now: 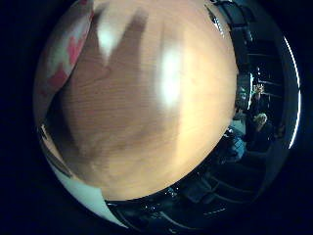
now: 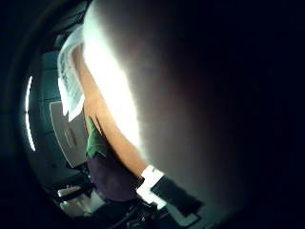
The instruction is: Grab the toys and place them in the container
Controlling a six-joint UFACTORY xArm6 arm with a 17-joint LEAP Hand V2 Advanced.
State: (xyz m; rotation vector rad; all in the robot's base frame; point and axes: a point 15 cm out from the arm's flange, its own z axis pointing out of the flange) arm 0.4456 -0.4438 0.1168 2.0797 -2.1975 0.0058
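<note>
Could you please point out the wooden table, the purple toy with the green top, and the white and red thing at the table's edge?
wooden table [image 1: 146,127]: little finger side view, bare wood.
purple toy [image 2: 110,176]: thumb side view, purple body.
white and red thing [image 1: 66,51]: little finger side view, red patch.

Little shows of the white-and-black robot hand [image 2: 159,186]. A blocky white plastic piece joins a flat black panel at six o'clock in the thumb-side view, and a smooth white curved shell [image 1: 83,196] sits at seven o'clock in the other.
</note>
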